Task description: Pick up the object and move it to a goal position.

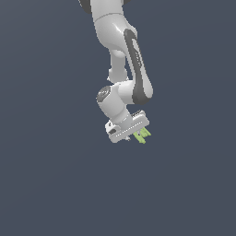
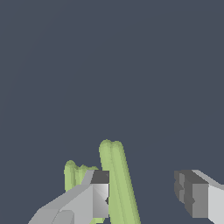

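Light-green and small, the object [image 1: 142, 135] sits right at the tip of the white gripper [image 1: 137, 133], poking out just below the gripper's flat body in the exterior view. Above the gripper, the grey-and-white robot arm [image 1: 131, 60] bends down from the top of the scene. Everything else around the gripper is plain dark blue-grey, with no visible surface or goal marker.

From the wrist camera, the object [image 2: 117, 183] appears as two upright green bars. One grey fingertip [image 2: 98, 192] lies against the bars, overlapping them. The other fingertip [image 2: 192, 192] stands well apart from the object, with dark background between them. The jaws are spread wide, not pinching the piece. Whether the object rests on something unseen or merely lies against the near finger cannot be told. Judging by this, the grasp seems not yet secured.
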`<state>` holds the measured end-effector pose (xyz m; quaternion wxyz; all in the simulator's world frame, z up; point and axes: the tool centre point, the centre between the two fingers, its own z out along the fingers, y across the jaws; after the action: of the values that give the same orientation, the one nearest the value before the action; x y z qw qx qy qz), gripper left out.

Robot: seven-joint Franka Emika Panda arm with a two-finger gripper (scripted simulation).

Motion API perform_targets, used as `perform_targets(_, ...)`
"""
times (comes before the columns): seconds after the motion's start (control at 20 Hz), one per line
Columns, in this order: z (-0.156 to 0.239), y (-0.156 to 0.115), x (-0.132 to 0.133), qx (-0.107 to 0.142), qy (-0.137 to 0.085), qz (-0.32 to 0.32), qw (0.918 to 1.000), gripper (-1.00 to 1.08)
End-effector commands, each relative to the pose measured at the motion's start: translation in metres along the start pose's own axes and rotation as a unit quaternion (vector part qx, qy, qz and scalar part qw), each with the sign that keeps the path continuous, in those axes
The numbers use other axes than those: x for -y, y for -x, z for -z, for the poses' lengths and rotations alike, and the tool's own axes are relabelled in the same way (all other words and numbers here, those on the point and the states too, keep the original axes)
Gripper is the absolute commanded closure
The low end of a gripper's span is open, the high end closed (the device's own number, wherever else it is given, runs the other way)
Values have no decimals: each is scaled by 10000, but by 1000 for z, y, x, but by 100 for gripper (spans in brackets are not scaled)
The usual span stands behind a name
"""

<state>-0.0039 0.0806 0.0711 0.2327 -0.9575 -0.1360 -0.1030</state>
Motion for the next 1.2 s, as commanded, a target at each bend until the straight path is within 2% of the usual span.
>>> perform_targets(0.0,-6,2,2,-132,-117,68,9998,-20)
perform_targets(0.3,-16,5,6,-421,-327,191,9984,-20)
perform_targets(0.6,-22,7,8,-619,-438,260,9968,-20)
perform_targets(1.15,-24,8,9,-721,-486,290,9958,-20)
